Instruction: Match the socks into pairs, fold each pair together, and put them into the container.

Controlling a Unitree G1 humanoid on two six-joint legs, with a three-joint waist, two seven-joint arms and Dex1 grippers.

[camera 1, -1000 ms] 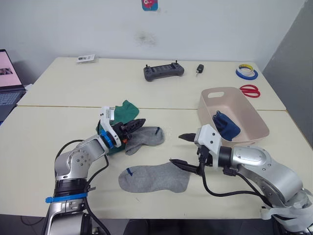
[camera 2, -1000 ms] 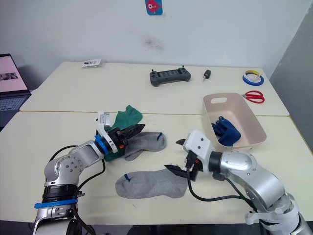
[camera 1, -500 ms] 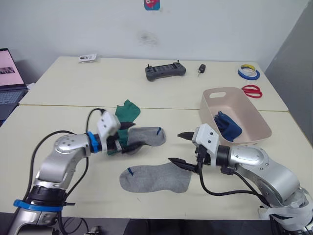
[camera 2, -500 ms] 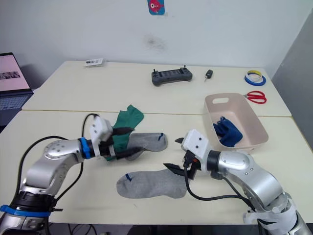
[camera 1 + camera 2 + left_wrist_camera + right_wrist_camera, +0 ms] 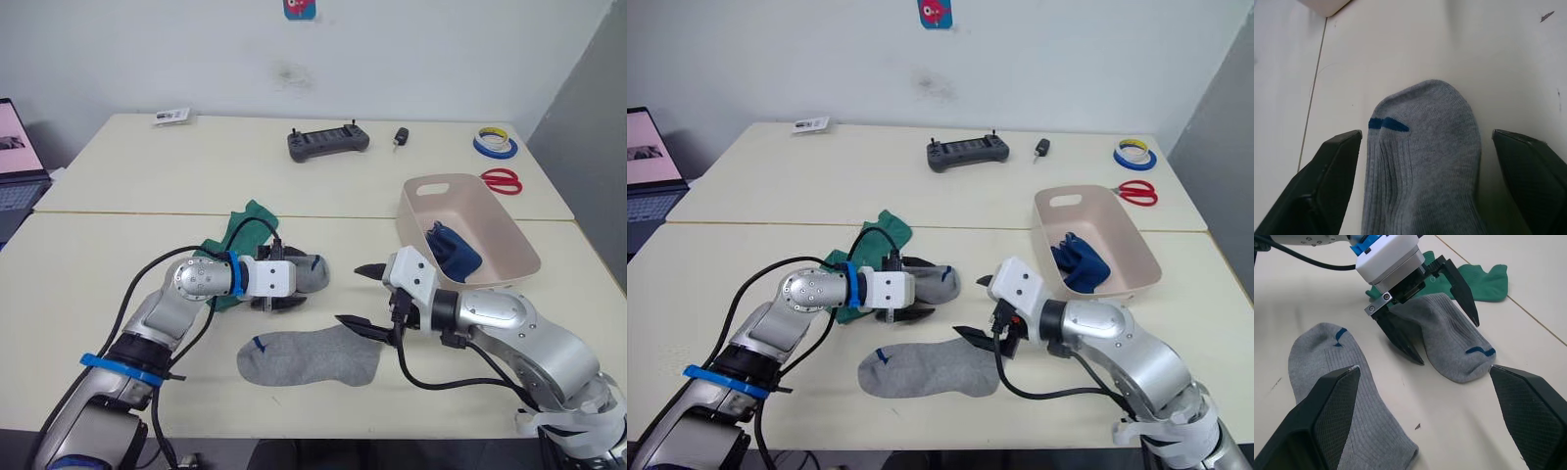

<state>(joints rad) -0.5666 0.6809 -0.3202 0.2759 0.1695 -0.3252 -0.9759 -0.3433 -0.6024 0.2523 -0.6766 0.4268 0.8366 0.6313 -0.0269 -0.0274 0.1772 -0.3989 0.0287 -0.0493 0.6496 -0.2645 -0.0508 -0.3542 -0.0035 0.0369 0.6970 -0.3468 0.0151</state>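
The left gripper [image 5: 1442, 313] is spread wide, one finger on each side of a grey sock [image 5: 1452, 345] lying flat on the table [image 5: 118, 264], partly over a green sock [image 5: 240, 230]. The right gripper [image 5: 362, 297] is also spread apart, at the cuff end of a second grey sock [image 5: 309, 355]. A dark blue sock [image 5: 453, 250] lies in the pink tub [image 5: 509, 240].
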